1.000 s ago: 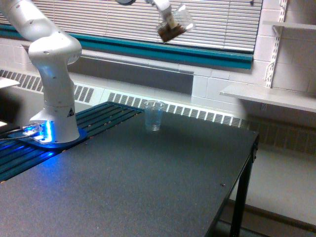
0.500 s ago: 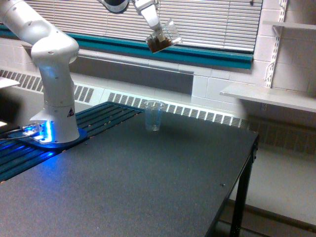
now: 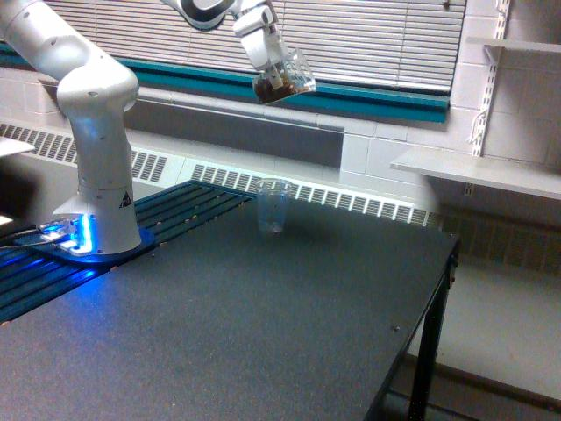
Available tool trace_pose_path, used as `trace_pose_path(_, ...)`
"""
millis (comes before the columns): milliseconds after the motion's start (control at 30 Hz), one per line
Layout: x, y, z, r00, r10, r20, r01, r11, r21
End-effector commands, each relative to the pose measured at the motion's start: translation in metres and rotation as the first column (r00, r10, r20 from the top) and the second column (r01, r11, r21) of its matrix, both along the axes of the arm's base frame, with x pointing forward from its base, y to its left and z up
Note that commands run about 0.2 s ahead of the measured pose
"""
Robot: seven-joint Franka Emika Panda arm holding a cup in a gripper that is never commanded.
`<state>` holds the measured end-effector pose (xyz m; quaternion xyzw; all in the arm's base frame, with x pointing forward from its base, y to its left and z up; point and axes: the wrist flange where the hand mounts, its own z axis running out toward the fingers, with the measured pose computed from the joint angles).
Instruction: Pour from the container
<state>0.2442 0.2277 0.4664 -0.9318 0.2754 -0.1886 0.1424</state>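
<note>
- Arm base (image 3: 98,175): smooth white casing at 9 o'clock; blue light glows at its foot. No shift since the earlier frames.
- Gripper (image 3: 270,63): clamped on the container (image 3: 283,79); it has moved left and lower.
- Container: clear, wide-mouthed plastic, at 12 o'clock, held high and tilted, more steeply than before. Brown chunks sit in its lower end.
- Slim cup (image 3: 273,205): clear, upright, below the container, unmoved.
- Table (image 3: 263,333): dark, flat, finely speckled.
</note>
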Motion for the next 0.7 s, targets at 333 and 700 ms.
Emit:
trace_pose_path(333, -0.004, 0.019, -0.026, 0.984, -0.102, -0.146, 0.117, 0.988, 0.101)
trace_pose_path(700, -0.006, 0.036, -0.038, 0.97, -0.074, -0.232, 0.111, 0.983, 0.15)
